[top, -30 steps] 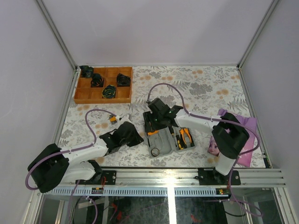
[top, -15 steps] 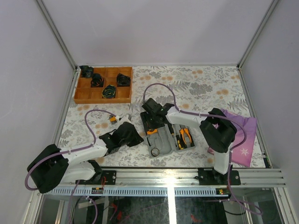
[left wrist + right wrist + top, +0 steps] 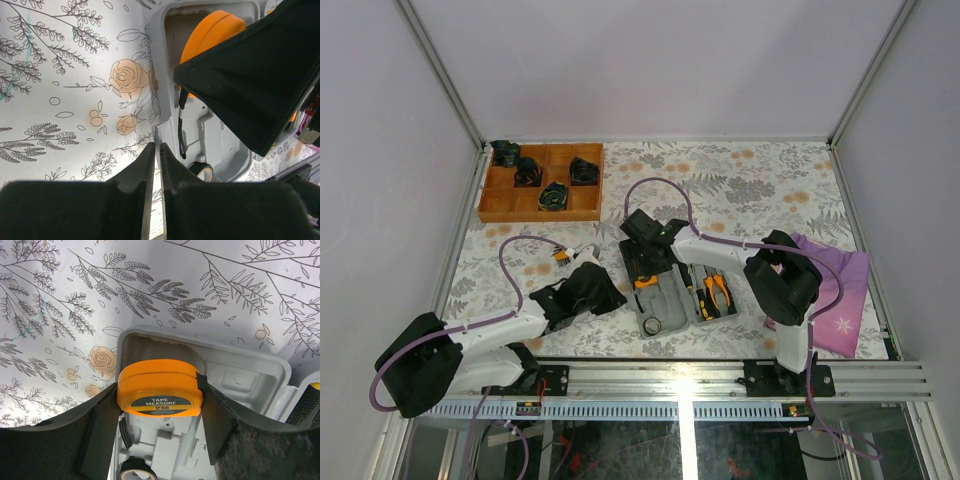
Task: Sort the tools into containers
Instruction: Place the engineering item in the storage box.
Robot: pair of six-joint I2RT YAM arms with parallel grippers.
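Floral-print cloth [image 3: 770, 190] covers the table between pale walls. At its middle the right gripper [image 3: 161, 396] pinches the round orange tape measure [image 3: 160, 382], one black finger [image 3: 100, 430] pressed to each side and the "TAPE MEASURE 2M" label facing the wrist camera. The tape measure sits low in the far-end recess of the left half of the open grey case [image 3: 250, 372]; whether it rests on the recess floor cannot be told. A black strap [image 3: 124, 432] hangs from it, and a tape roll [image 3: 134, 471] lies at the near end. Orange-and-black pliers [image 3: 720, 292] lie in the right half.

The left gripper [image 3: 156, 150] sits just left of the case, fingers pressed almost together, pinching the case's left rim. A wooden tray [image 3: 542, 212] stands at the far left, and a purple bag [image 3: 840, 290] lies at the right.
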